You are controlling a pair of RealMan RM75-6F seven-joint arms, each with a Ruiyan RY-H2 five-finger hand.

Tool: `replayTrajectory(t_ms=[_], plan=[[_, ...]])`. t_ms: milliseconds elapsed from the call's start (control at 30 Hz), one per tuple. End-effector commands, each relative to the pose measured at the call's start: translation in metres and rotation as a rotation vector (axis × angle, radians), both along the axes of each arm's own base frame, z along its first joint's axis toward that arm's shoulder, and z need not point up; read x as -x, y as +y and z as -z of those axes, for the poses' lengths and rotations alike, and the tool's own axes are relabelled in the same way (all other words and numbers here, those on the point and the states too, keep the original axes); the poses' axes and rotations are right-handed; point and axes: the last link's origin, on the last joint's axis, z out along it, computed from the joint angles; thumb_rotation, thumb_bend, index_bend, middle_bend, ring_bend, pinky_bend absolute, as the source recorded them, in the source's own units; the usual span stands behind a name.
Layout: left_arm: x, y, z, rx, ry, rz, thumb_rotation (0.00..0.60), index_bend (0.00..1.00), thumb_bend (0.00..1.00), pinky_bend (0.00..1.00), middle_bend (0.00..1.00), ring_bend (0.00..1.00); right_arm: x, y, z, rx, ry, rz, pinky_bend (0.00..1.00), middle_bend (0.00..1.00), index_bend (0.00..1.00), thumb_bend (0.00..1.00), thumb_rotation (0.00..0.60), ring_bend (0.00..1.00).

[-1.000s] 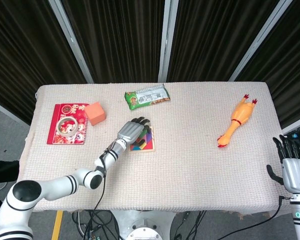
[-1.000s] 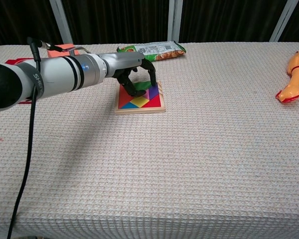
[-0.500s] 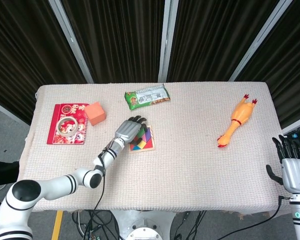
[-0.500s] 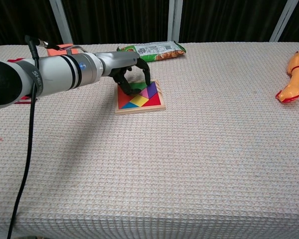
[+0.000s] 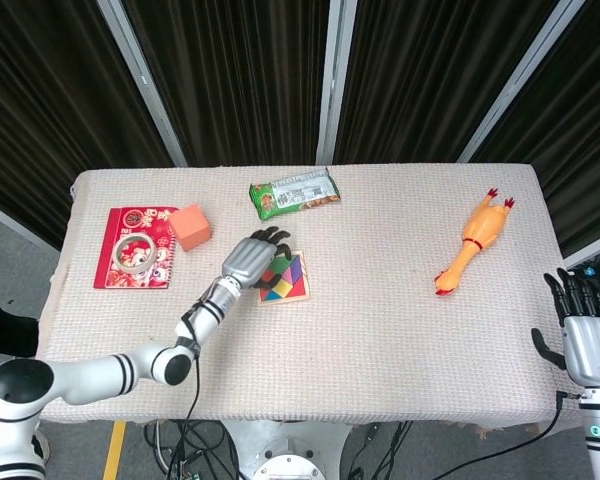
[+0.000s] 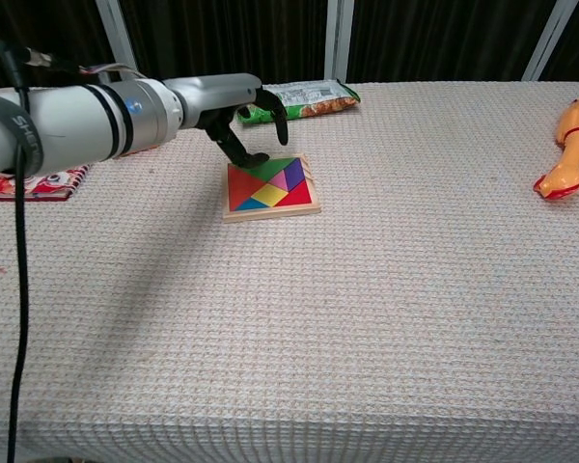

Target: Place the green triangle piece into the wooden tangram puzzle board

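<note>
Compared with a second ago, the left hand (image 6: 239, 111) is sitting higher and further toward the counter's left edge, with the thumb and a fingertip still over the left part of the wooden tangram puzzle board (image 6: 270, 188), and the green triangle piece (image 6: 266, 168) is now lying in the board's far portion among the other coloured pieces. The hand's fingers (image 6: 234, 143) are hanging loosely curled and apart, holding nothing, with one tip over the board's left part. The right hand (image 5: 590, 335) is resting off the counter's right edge, fingers apart and empty. The triangle is looking like a thin, stiff, light tile with smooth faces, likely slippery; any correction is probably best made by pinching its edges or pressing flat on top. Whether it is fully seated cannot be told.
</note>
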Motion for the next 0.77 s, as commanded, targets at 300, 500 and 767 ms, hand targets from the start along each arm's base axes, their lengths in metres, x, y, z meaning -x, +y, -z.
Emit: replayTrajectory(t_ms=[300, 500, 767], plan=[[0.111, -0.106, -0.136, -0.405, 0.143, 0.023, 0.600, 0.29, 0.19, 0.14, 0.12, 0.00, -0.002, -0.001, 0.008, -0.035, -0.017, -0.055, 0.00, 0.00, 0.00, 0.26, 0.600, 0.00], [0.168, -0.156, -0.171, -0.483, 0.244, 0.032, 0.600, 0.28, 0.19, 0.14, 0.12, 0.00, -0.007, 0.005, 0.010, -0.046, -0.011, -0.127, 0.00, 0.00, 0.00, 0.28, 0.600, 0.00], [0.199, -0.189, -0.187, -0.495, 0.259, -0.032, 0.600, 0.28, 0.19, 0.14, 0.12, 0.00, -0.007, 0.011, 0.017, -0.044, -0.011, -0.137, 0.00, 0.00, 0.00, 0.29, 0.600, 0.00]])
